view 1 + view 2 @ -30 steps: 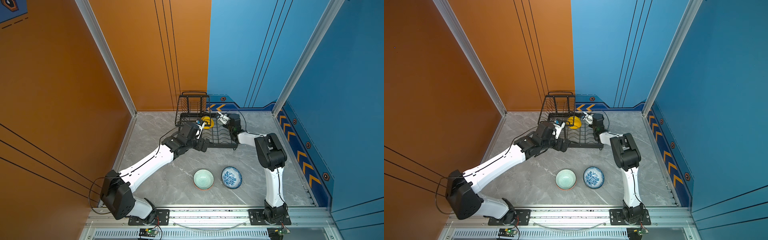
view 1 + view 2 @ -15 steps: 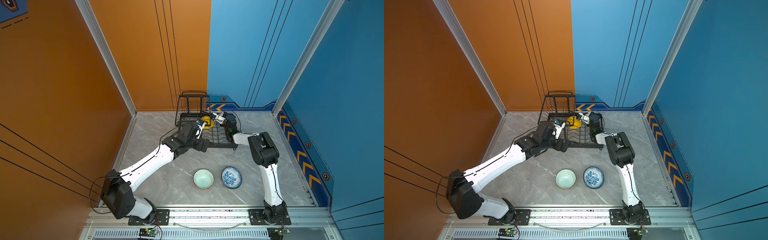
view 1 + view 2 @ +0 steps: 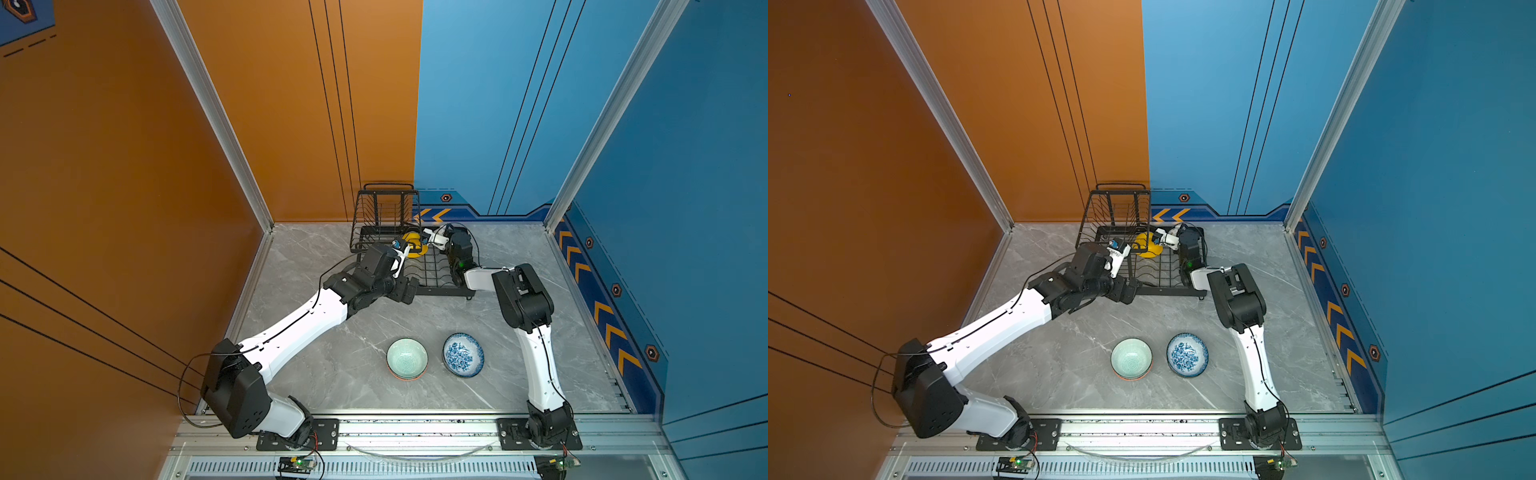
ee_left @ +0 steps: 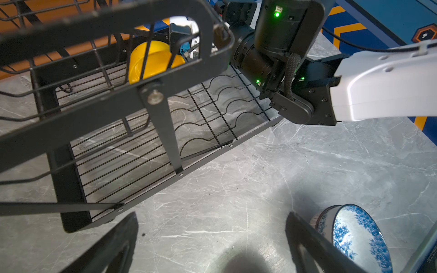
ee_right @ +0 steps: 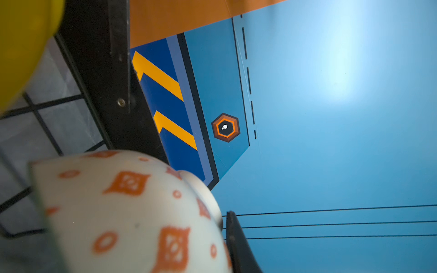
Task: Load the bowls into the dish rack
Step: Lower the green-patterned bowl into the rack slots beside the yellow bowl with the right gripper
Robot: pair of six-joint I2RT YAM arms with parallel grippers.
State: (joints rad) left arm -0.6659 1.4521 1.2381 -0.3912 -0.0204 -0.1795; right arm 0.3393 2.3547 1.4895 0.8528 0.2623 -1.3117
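Right arm (image 3: 521, 299) has tucked its elbow to the left since a second ago. That carries the right jaws further left over the dish rack (image 3: 441, 289), right up beside the yellow bowl (image 3: 415, 246). Left arm (image 3: 299, 320) hasn't budged.

In both top views the left arm stretches from its near-left base out to the rack's left side. The right arm rises from its near-right base, folds at the elbow and reaches left across the tray. The mint bowl (image 3: 1131, 358) and blue-and-white bowl (image 3: 1187, 354) sit side by side on the bench (image 3: 1067, 353), near of the rack and well apart from it.

Over to the left wrist view: the left jaws are spread wide, with only bare bench between them. The yellow bowl (image 4: 151, 61) stands on edge at the far end of the lower tray. The blue-and-white bowl (image 4: 354, 236) is just beside one finger.

Right wrist view now: the right jaws are nipped narrow on the rim of the orange diamond bowl (image 5: 123, 212). One dark finger (image 5: 236, 241) lies against its wall and the other is hidden. The bowl is over the tray wires, with the yellow bowl (image 5: 21, 47) close by.
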